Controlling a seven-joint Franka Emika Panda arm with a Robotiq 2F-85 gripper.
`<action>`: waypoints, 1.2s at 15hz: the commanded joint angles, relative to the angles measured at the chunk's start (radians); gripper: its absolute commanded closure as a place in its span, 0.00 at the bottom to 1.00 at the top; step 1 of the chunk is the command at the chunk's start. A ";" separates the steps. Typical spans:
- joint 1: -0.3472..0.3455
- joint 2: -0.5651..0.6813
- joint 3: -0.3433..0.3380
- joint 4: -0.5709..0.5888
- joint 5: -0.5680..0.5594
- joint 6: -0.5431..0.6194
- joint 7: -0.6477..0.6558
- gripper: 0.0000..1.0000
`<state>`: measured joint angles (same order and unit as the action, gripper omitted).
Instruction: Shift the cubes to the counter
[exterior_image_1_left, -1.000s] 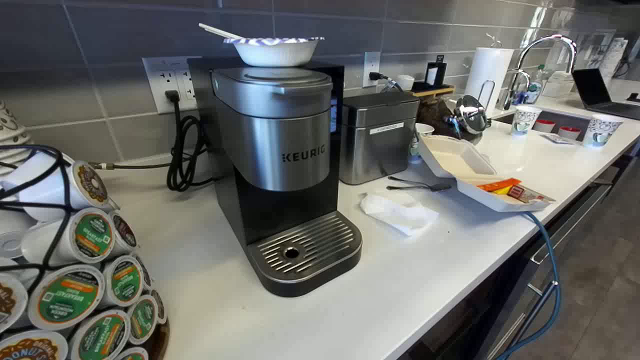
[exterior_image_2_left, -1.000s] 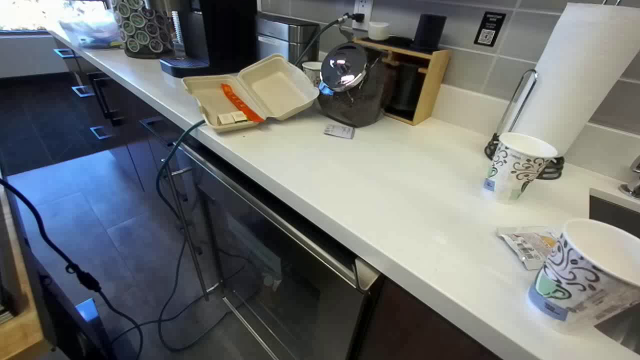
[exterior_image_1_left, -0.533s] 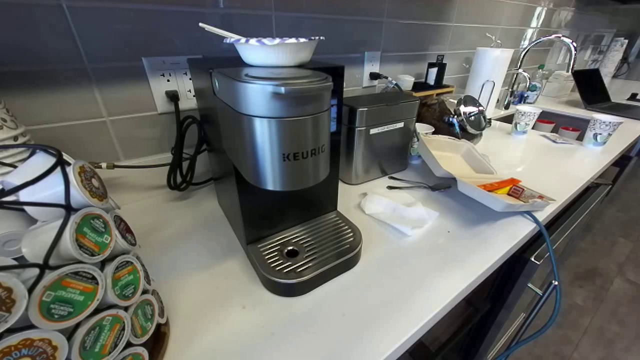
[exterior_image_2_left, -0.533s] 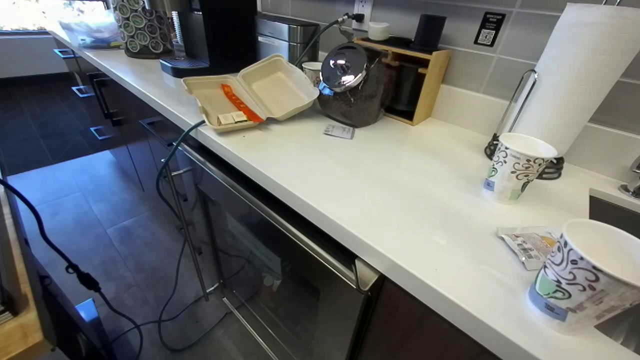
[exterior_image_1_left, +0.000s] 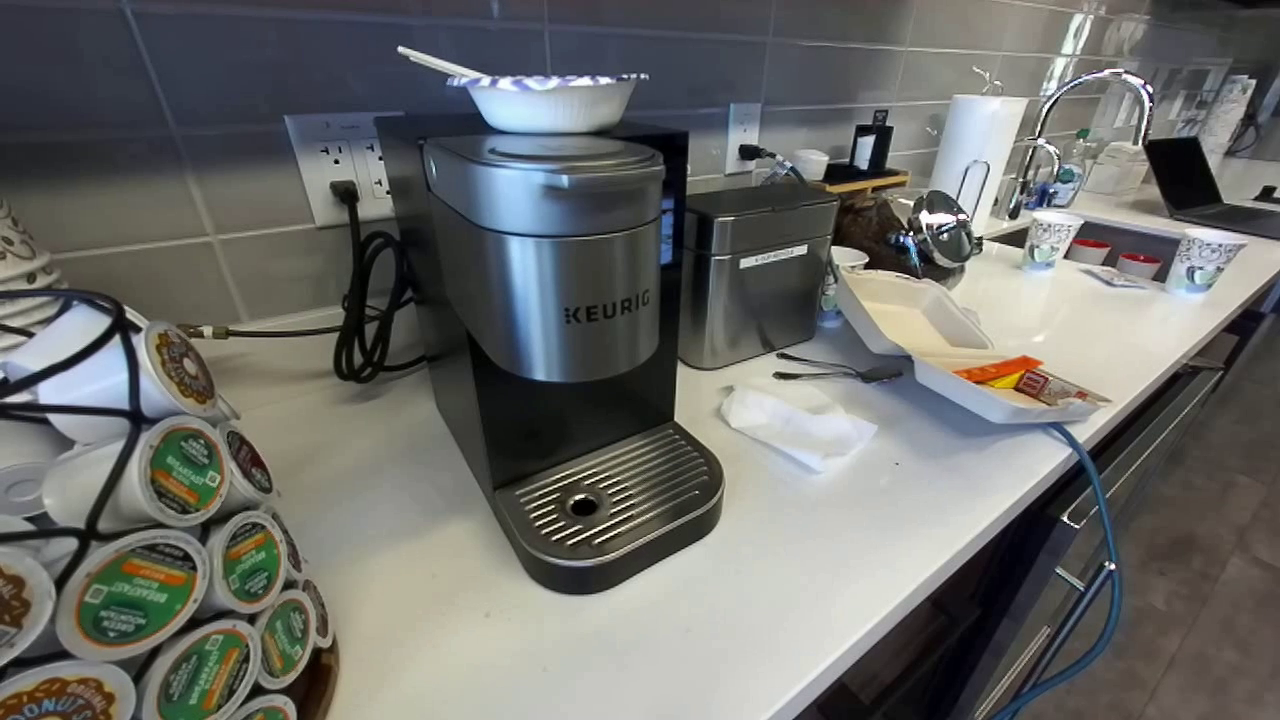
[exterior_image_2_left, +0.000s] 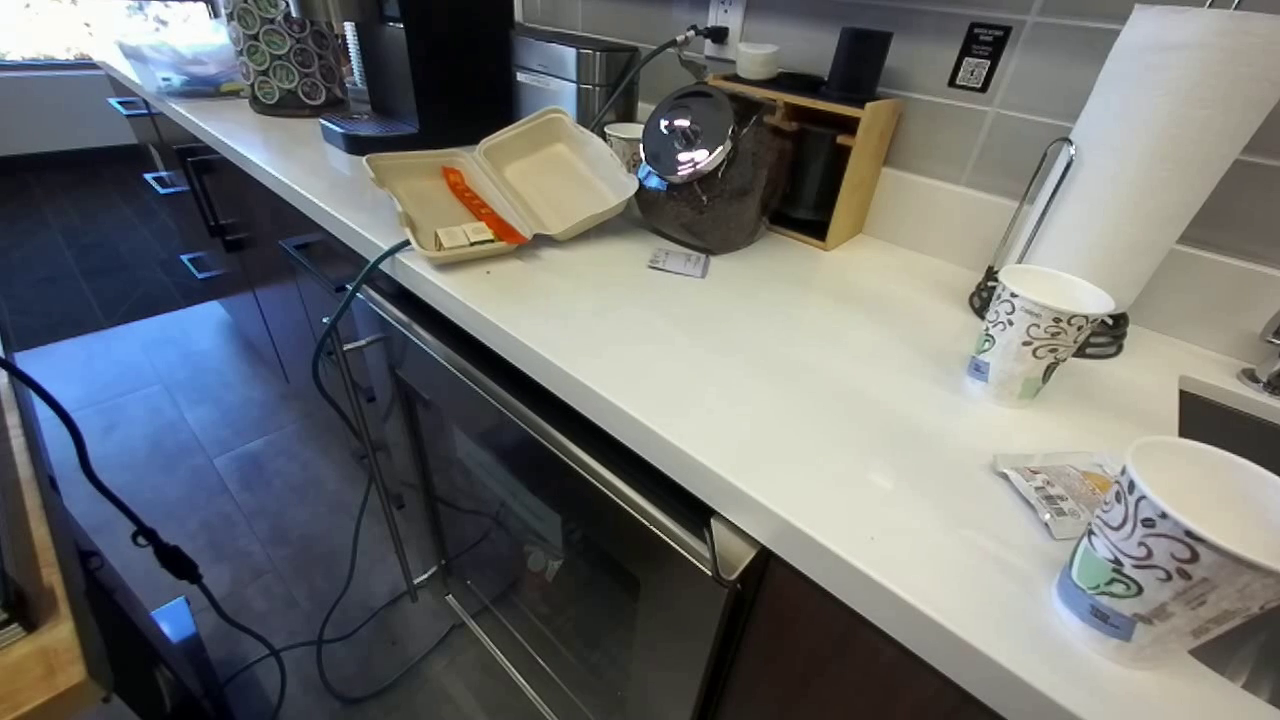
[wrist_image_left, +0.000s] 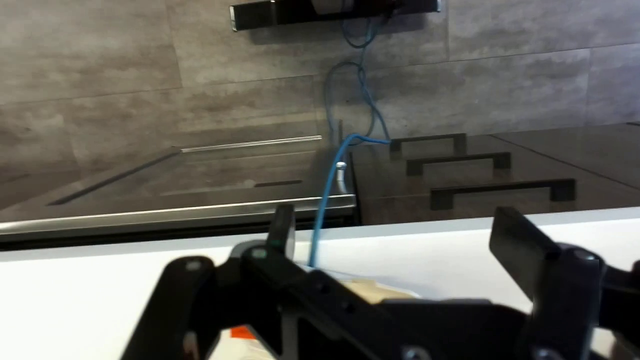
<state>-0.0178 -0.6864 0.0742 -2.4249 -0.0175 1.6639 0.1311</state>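
The off-white counter runs through both exterior views and the wrist view. A white foam clamshell tray lies open on it, also in an exterior view. I cannot make out separate orange-red cubes. The tray holds an orange strip, also seen in an exterior view, with small packets beside it. In the wrist view, my gripper is open, with nothing between its fingertips, near the counter's front edge. It hides most of the tray. The gripper is out of both exterior views.
A coffee maker, white napkin and black forks are on the coffee-maker side of the tray. A blue cable hangs over the front edge. A glass jar stands behind the tray. Paper cups stand near the sink.
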 joint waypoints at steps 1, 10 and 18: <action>-0.072 0.083 -0.005 0.000 -0.168 0.007 0.022 0.00; -0.066 0.126 -0.047 0.002 -0.181 0.048 0.006 0.00; -0.087 0.429 -0.160 0.044 -0.108 0.489 -0.035 0.00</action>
<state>-0.1101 -0.4106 -0.0493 -2.4287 -0.1849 2.0643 0.1329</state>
